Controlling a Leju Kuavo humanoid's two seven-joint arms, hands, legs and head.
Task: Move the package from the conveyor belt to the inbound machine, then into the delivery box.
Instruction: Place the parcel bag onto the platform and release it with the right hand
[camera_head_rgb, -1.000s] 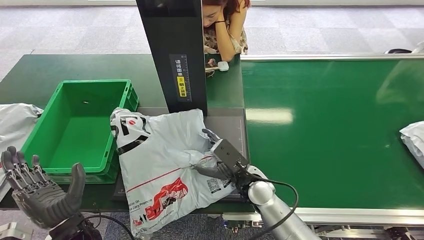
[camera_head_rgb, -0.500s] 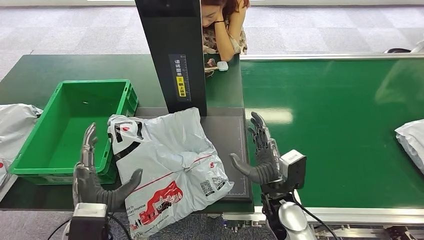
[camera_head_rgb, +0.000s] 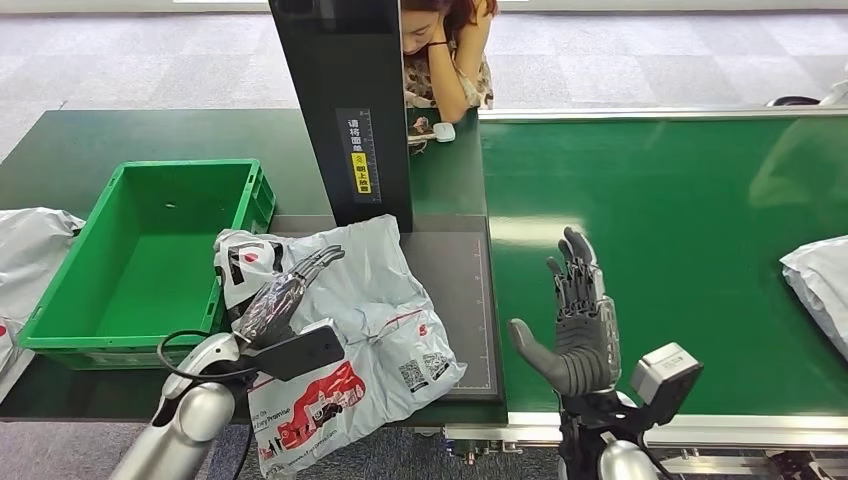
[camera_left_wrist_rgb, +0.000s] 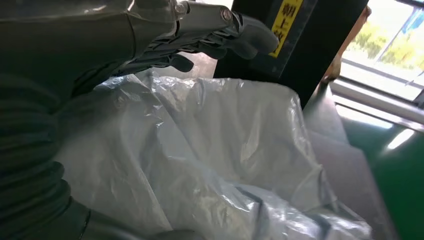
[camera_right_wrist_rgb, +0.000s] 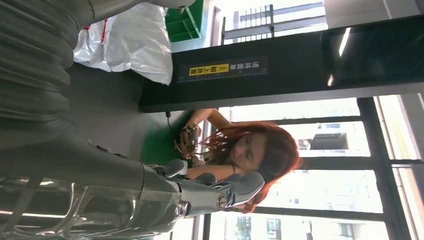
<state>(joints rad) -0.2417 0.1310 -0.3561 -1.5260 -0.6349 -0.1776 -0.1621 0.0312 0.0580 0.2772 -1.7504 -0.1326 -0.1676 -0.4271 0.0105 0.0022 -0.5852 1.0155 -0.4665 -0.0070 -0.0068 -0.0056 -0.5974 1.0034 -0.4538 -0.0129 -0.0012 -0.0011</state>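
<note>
Package (camera_head_rgb: 340, 330), a grey-white mailer bag with red and black print, lies partly on the dark plate of the inbound machine (camera_head_rgb: 455, 290), and we see its near corner hanging over the table's front edge. Our left hand (camera_head_rgb: 285, 295) reaches over its left part, fingers stretched out flat above the plastic and gripping nothing; we cannot tell whether they touch it. Our right hand (camera_head_rgb: 578, 325) stands upright over the green conveyor belt (camera_head_rgb: 680, 230), just right of the plate, fingers spread and empty. Left of the bag sits the green delivery box (camera_head_rgb: 110, 330), touching it. Behind the bag rises the machine's black column (camera_head_rgb: 345, 100). Farther back, a person (camera_head_rgb: 450, 50) leans on the table. Another white bag (camera_head_rgb: 815, 290) lies at the belt's right edge.
</note>
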